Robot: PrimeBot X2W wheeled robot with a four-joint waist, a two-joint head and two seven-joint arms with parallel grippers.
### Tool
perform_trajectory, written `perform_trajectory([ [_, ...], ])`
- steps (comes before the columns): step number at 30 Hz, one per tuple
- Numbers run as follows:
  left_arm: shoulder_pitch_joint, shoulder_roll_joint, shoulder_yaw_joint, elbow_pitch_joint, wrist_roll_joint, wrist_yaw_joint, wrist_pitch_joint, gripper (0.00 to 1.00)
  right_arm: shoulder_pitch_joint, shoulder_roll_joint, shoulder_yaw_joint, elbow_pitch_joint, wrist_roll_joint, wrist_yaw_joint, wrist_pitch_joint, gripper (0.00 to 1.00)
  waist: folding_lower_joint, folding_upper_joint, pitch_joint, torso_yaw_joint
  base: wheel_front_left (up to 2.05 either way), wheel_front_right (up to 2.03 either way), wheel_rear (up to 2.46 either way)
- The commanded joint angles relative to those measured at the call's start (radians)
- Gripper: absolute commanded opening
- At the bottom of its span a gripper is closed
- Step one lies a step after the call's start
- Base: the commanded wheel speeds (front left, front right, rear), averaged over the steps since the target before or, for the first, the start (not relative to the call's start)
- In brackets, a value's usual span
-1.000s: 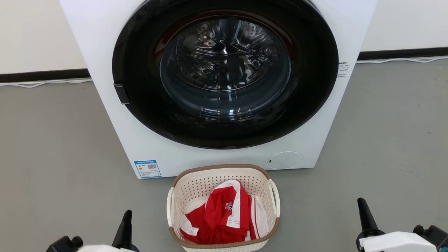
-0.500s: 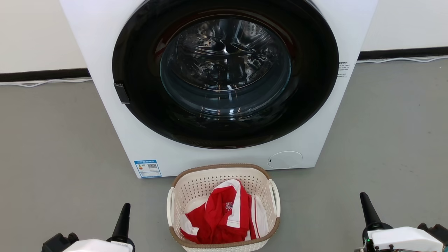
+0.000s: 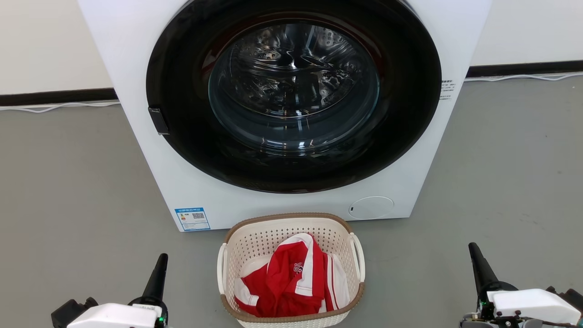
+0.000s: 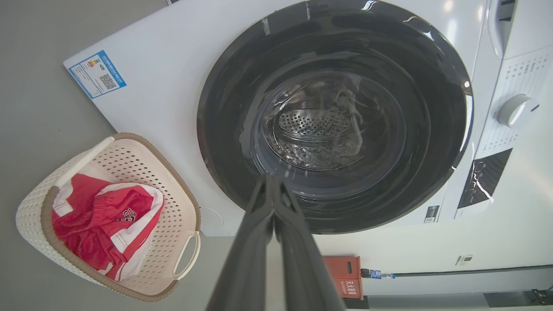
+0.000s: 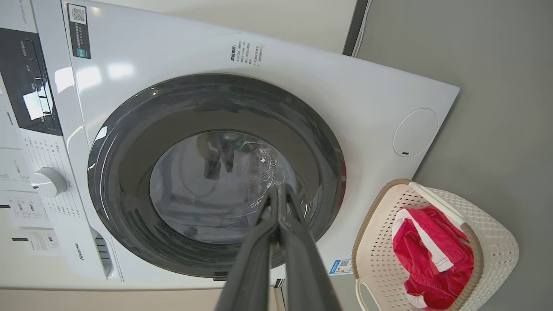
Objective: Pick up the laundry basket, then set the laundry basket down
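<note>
Flanking the laundry basket point(image 3: 255, 241), left hand point(image 3: 161, 260) and right hand point(image 3: 474, 249), pinched together, face the Hisense washer point(image 5: 302, 86).

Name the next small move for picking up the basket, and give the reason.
Probably bring the left gripper and right gripper inward toward the side handles of the laundry basket: both stand shut, well out to either side of it.

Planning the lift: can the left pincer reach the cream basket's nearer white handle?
Probably yes: only bare grey floor separates the shut left pincer from the white loop handle of the cream perforated plastic basket.
</note>
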Motion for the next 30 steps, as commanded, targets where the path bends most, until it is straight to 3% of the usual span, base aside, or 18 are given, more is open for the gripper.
perform_trajectory([
  [1,-0.061,0.009,0.031,-0.019,-0.033,-0.014,0.01,0.0,-0.054,-0.006,0.01,-0.035,0.033,0.006,0.015,0.0,0.0,-0.0001,0.0,0.0,0.0,0.0,0.0],
  [21,-0.111,0.007,0.066,-0.001,-0.257,-0.05,0.07,0.0,-0.08,-0.007,-0.009,-0.054,0.238,0.007,0.073,0.0,0.0,-0.0001,0.002,0.001,0.0,0.0,0.0],
  [30,-0.112,0.005,0.071,0.0,-0.261,-0.051,0.074,0.0,-0.081,-0.007,-0.01,-0.055,0.244,0.007,0.075,0.0,0.0,-0.0001,0.002,0.001,0.0,0.0,0.0],
])
